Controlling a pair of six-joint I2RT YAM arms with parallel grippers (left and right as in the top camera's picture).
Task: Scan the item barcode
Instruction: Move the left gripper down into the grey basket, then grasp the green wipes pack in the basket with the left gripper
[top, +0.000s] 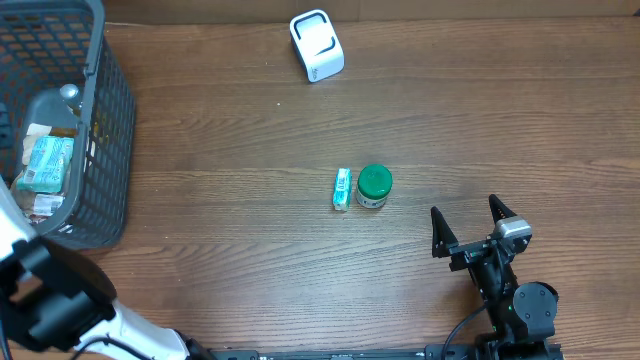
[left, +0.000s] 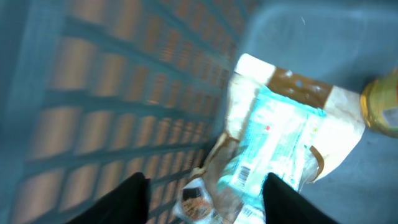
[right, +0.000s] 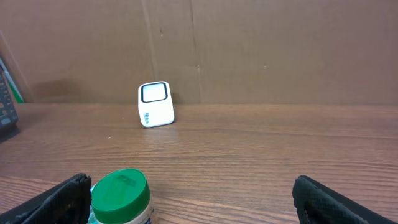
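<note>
Packet (left: 273, 146) lies barcode-up in the basket (left: 124, 93), just below your left gripper (left: 205, 186), whose jaws stand apart, holding nothing. Risks: the slick wrapper slips, the cream bag (left: 336, 106) beneath lifts too, or a finger snags the mesh. Right gripper (top: 464, 208) hangs wide open, well apart from the scanner (top: 317, 45).

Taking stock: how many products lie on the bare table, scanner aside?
2: a teal packet and a green-lidded jar, side by side, centre. More sit in the basket, some possibly hidden.
</note>
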